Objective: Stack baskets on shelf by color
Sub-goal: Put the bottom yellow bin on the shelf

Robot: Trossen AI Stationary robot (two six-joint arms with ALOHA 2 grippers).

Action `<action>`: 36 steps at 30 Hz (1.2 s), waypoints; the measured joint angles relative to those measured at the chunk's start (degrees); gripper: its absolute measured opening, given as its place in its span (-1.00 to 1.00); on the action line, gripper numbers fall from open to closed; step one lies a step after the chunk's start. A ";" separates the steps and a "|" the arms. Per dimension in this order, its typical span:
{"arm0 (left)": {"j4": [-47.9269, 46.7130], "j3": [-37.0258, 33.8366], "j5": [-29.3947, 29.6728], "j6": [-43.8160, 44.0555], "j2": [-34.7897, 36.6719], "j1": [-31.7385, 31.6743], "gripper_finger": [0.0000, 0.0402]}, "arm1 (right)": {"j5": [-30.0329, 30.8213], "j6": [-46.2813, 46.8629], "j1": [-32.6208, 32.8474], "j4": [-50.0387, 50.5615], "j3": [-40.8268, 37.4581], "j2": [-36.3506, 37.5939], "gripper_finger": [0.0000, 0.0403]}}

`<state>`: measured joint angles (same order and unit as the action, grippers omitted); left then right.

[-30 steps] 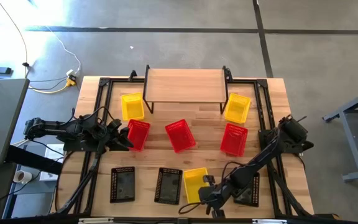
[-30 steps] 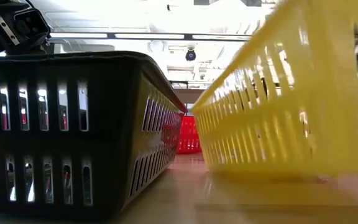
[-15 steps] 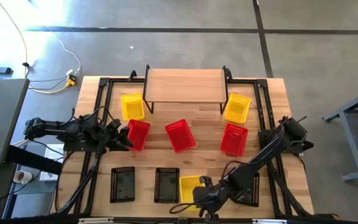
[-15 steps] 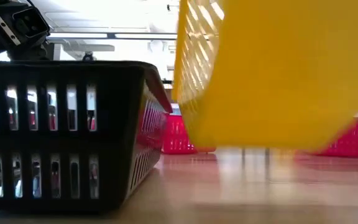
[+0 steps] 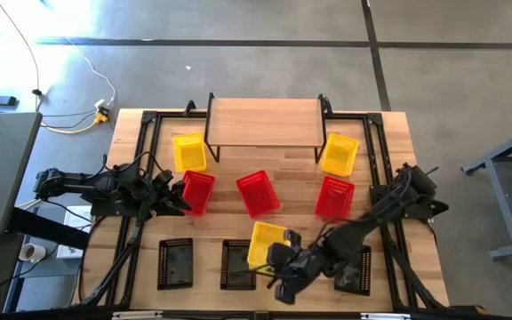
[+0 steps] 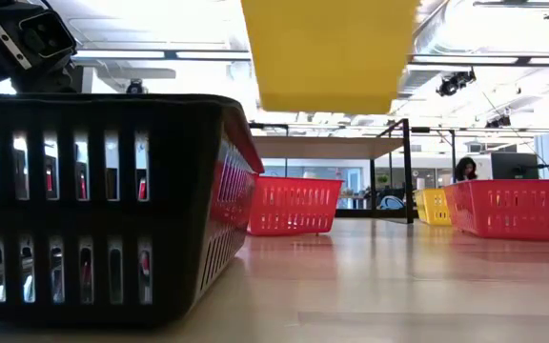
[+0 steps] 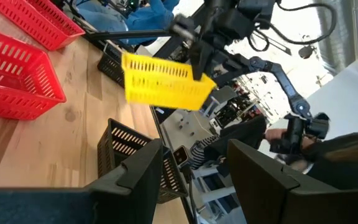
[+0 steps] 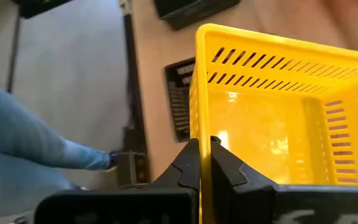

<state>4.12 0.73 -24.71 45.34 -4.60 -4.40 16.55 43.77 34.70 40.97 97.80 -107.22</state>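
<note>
**Right gripper lifts one yellow basket; eight more lie on the table**

The right gripper [image 8: 205, 163] is clamped on the rim of a yellow basket [image 5: 266, 242], its two fingers pressed together over the thin plastic wall. The basket hangs clear of the tabletop [image 5: 287, 169]; the low view shows its underside [image 6: 330, 52] high above the wood.

The left gripper [image 5: 172, 196] waits at the table's left side, its fingers [image 7: 140, 171] standing apart and holding nothing, just beside a red basket [image 5: 197, 191].

Counted from above, there are nine baskets: three yellow, three red, three black.
- Yellow: the lifted one, one [image 5: 188, 151] by the shelf's left legs, one [image 5: 339, 153] by its right legs.
- Red: the one near the left gripper, one [image 5: 258, 193] at mid-table, one [image 5: 334, 196] to the right.
- Black: two [image 5: 175, 263] [image 5: 237, 264] in the near row stand in plain sight; one more [image 5: 356, 271] lies under the right arm, partly hidden.

The shelf [image 5: 264, 122] stands at the far edge of the table, its plank top bare.
</note>
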 joint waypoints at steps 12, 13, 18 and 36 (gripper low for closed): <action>0.00 0.00 0.01 -0.02 0.00 -0.02 -0.15 | 8.05 -14.27 -8.99 14.95 12.08 0.00 -1.00; 0.00 0.00 0.01 -0.05 0.00 -0.02 -0.15 | 8.52 -15.53 -9.72 16.09 13.00 0.00 -1.00; 0.00 0.00 0.00 -0.04 0.00 -0.02 -0.15 | 11.00 -22.58 -13.05 19.30 16.76 0.00 -1.00; 0.00 0.00 0.00 0.93 -0.02 -0.02 -0.15 | 23.02 -45.04 -23.04 32.94 21.51 0.07 -1.00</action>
<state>4.12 0.73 -24.71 46.27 -4.62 -4.42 39.58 -1.27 11.66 73.91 119.31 -107.15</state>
